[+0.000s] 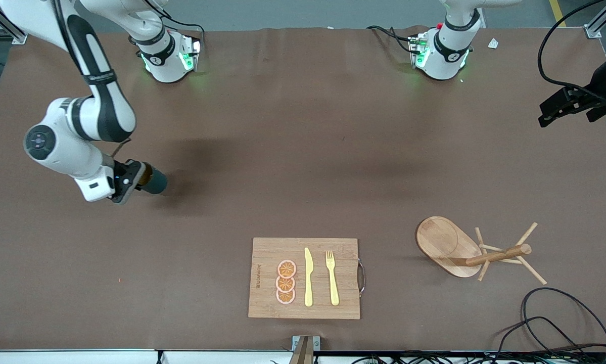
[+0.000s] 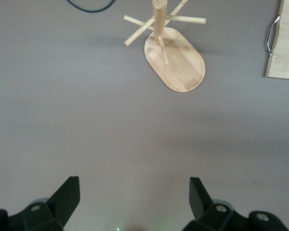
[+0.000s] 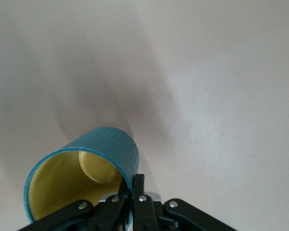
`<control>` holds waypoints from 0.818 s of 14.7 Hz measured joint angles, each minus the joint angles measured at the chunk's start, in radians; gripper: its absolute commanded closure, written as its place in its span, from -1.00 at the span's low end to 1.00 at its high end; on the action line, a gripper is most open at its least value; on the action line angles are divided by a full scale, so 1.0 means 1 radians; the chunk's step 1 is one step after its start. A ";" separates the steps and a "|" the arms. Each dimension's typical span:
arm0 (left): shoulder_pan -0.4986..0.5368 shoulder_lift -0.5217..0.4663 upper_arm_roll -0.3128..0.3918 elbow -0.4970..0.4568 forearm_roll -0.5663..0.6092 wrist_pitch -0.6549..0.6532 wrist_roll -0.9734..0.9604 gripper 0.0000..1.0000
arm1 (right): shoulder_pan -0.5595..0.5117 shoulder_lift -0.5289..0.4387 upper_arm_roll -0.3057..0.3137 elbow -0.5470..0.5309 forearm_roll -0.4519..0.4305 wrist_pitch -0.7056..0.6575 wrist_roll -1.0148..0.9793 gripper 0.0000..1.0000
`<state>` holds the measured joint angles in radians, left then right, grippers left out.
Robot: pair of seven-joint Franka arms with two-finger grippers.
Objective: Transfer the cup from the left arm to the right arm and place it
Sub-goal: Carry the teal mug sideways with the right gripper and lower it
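Observation:
My right gripper (image 1: pixel 139 180) is shut on the wall of the cup (image 1: pixel 154 181), a dark teal mug with a mustard-yellow inside. It holds the cup tipped on its side, low over the brown table toward the right arm's end. In the right wrist view the cup (image 3: pixel 86 168) shows its open mouth, and the gripper (image 3: pixel 133 188) pinches its rim, one finger inside and one outside. The handle is hidden. My left gripper (image 1: pixel 548 114) is open and empty, up at the left arm's end of the table; its own view (image 2: pixel 133 196) shows only bare table between the fingers.
A wooden mug tree on an oval base (image 1: pixel 447 245) stands toward the left arm's end, near the front camera; it also shows in the left wrist view (image 2: pixel 176 60). A wooden cutting board (image 1: pixel 343 298) holds orange slices (image 1: pixel 286 282), a knife (image 1: pixel 308 278) and a fork (image 1: pixel 332 278). Black cables (image 1: pixel 560 323) lie at the near corner.

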<state>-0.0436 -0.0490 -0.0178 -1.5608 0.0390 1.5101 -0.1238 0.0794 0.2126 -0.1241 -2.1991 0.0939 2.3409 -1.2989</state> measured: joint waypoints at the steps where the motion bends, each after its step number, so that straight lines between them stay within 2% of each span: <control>1: 0.001 0.000 0.000 -0.001 0.000 0.000 0.005 -1.00 | -0.025 0.000 0.000 -0.006 -0.006 0.000 -0.049 0.99; 5: 0.006 0.000 0.000 -0.007 0.000 0.000 0.007 -1.00 | -0.045 -0.021 0.004 -0.058 -0.086 0.034 -0.092 0.99; 8: 0.006 -0.001 -0.002 -0.008 0.000 0.000 0.008 -1.00 | -0.045 -0.052 0.006 -0.108 -0.095 0.066 -0.094 0.99; 12: 0.002 -0.001 -0.014 -0.011 -0.002 0.000 0.008 -1.00 | -0.045 -0.061 0.006 -0.201 -0.096 0.197 -0.102 0.99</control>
<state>-0.0413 -0.0496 -0.0319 -1.5720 0.0374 1.5098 -0.1161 0.0342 0.1518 -0.1180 -2.4005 -0.0024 2.5383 -1.4007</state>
